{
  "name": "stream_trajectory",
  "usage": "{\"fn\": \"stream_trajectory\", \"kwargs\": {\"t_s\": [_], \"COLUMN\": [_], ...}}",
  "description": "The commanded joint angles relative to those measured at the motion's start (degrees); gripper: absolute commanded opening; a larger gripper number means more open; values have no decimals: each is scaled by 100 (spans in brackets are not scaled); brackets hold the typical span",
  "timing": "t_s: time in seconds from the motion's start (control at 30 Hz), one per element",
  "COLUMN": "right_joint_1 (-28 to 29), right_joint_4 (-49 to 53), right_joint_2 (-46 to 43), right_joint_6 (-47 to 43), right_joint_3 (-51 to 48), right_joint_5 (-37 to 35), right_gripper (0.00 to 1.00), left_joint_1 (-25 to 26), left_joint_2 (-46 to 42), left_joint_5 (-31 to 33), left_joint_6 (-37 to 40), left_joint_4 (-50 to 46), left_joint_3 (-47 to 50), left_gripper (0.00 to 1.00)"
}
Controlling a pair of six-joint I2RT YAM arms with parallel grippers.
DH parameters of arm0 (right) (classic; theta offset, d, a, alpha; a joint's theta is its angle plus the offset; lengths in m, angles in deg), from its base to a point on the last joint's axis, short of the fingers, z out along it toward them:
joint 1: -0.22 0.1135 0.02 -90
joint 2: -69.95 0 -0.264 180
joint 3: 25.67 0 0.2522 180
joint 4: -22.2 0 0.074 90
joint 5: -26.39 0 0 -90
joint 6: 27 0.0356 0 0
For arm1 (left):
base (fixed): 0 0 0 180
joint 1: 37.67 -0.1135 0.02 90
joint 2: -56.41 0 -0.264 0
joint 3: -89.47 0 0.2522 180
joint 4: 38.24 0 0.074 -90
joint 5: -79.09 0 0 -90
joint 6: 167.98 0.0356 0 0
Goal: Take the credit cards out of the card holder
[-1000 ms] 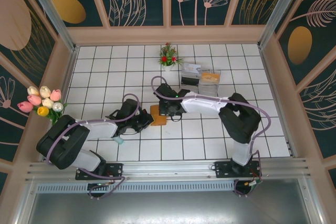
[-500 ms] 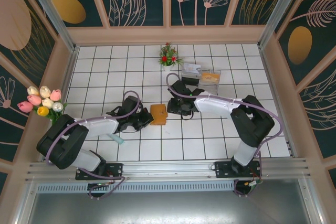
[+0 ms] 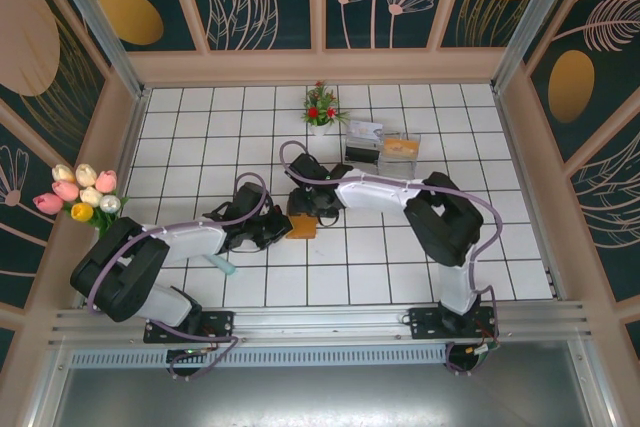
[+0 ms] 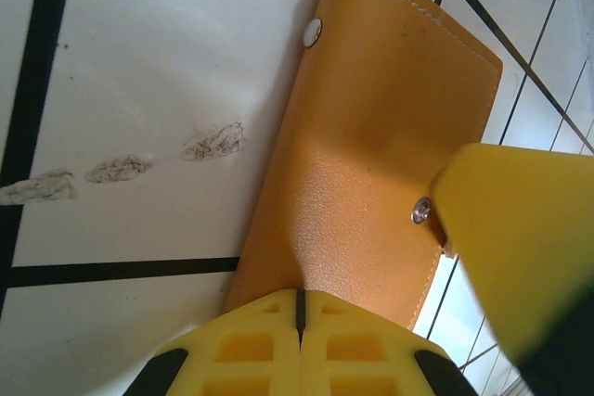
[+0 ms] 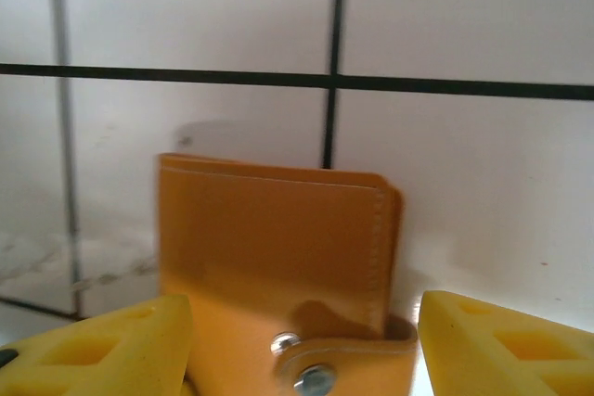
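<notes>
So the card holder sits on the white tile floor around the middle, squeezed between the 2 arms. From the top camera the left gripper comes at its left edge and the right gripper hangs over its far side. On the left wrist cam the left gripper has its 2 yellow fingers pressed flat together, just a thin dark seam between them, with the tips right at the near edge of the card holder. I honestly can't tell if any leather is caught in there. A big blurry yellow finger, the right arm's by the look of it, sits against the holder next to a metal snap. On the right wrist cam the right gripper is spread wide. It has 1 finger on each side of the card holder, which looks folded, with a snap tab at its near end. 1 narrow teal object lies on the floor near the left arm, well apart from the holder. Further back there's a clear tray with an orange-tan card in it, and a white card with a dark stripe just beside that.
</notes>
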Motion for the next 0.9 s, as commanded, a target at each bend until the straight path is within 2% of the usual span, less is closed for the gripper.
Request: {"fn": "stream_trajectory", "kwargs": {"t_s": [0.0,0.2,0.47,0.53,0.63,0.87], "right_joint_1": [-25,-96,-149,-145,-156,-210], "right_joint_4": [560,793,807,751,617,401], "right_joint_2": [39,-177,-442,-463,-450,-384], "right_joint_6": [181,198,346,382,397,427], "right_joint_3": [135,-30,-243,-332,-453,-555], "right_joint_5": [-364,-559,-619,-565,-368,-126], "right_gripper": [66,51,49,45,33,27], "left_joint_1": [-28,-23,-26,-21,-25,-23], "left_joint_2": [141,130,129,138,114,69], "left_joint_5": [233,269,305,301,314,323], "left_joint_6": [56,28,4,1,-4,7], "left_joint_4": [-239,-212,-203,-203,-203,-247], "left_joint_3": [150,177,178,186,186,156], "left_gripper": [3,3,2,2,2,4]}}
